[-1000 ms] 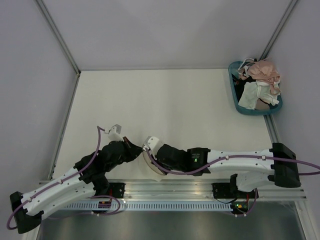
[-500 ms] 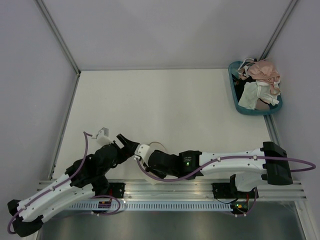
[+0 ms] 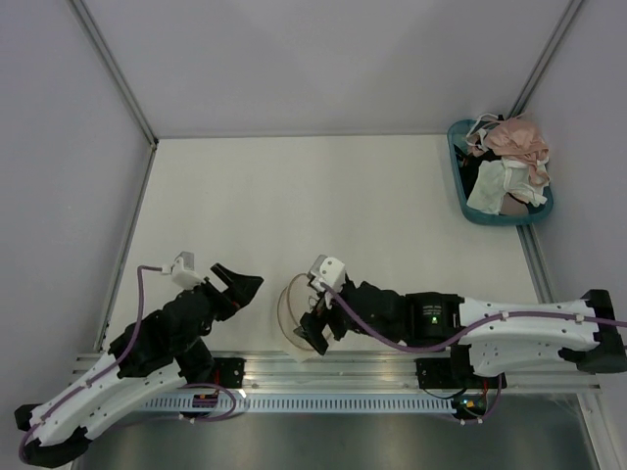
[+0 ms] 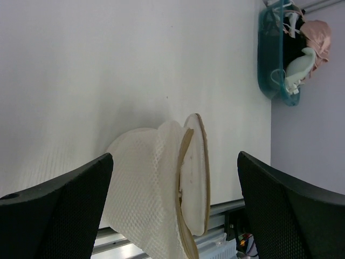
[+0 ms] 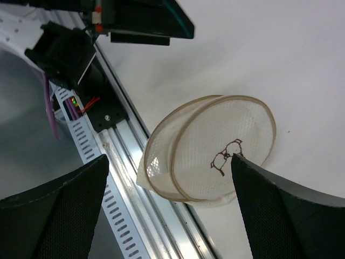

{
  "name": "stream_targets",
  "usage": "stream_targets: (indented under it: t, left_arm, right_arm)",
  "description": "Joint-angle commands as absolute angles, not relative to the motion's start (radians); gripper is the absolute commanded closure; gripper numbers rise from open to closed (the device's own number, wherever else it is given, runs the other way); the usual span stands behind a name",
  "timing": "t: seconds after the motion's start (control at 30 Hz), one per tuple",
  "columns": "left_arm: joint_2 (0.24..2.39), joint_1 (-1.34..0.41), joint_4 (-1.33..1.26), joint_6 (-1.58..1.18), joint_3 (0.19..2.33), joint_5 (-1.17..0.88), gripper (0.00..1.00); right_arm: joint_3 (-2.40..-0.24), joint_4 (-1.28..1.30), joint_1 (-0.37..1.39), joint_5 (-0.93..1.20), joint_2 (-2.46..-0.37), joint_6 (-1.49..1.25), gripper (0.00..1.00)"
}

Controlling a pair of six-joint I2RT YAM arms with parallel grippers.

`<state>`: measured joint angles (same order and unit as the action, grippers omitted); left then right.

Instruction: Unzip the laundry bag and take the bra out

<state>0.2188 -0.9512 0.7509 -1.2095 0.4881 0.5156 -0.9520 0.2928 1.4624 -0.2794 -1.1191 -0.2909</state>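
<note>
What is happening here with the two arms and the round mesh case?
The two robot arms are working on the laundry bag, which stands on its edge at the near side of the table. Its lid looks ajar from the mesh dome. The left gripper and the right gripper are both open, and neither grips the bag. What is inside cannot be told. A pale-pink garment lies on top of the teal basket.
</note>
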Motion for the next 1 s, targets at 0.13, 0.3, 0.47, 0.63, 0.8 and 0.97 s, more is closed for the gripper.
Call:
stream_targets:
  t: [0.13,0.3,0.47,0.63,0.8,0.97]
  left_arm:
    - [0.155,-0.953,0.624,-0.878,0.623,0.404,0.01]
    - [0.144,-0.954,0.62,-0.772,0.701,0.333,0.01]
    - [0.146,-0.953,0.623,-0.723,0.742,0.242,0.01]
    - [0.16,-0.953,0.621,-0.709,0.778,0.189,0.01]
    - [0.167,-0.953,0.618,-0.687,0.814,0.17,0.01]
    - [0.163,-0.953,0.612,-0.676,0.822,0.153,0.01]
  right_arm:
    - [-0.977,0.365,1.463,-0.563,-0.93,-0.462,0.02]
    - [-0.989,0.454,1.465,-0.658,-0.798,-0.498,0.02]
    - [-1.012,0.515,1.465,-0.709,-0.649,-0.522,0.02]
    - [-1.031,0.569,1.465,-0.719,-0.581,-0.534,0.02]
    - [-1.046,0.592,1.465,-0.723,-0.604,-0.54,0.02]
    - [-1.049,0.571,1.465,-0.721,-0.604,-0.519,0.02]
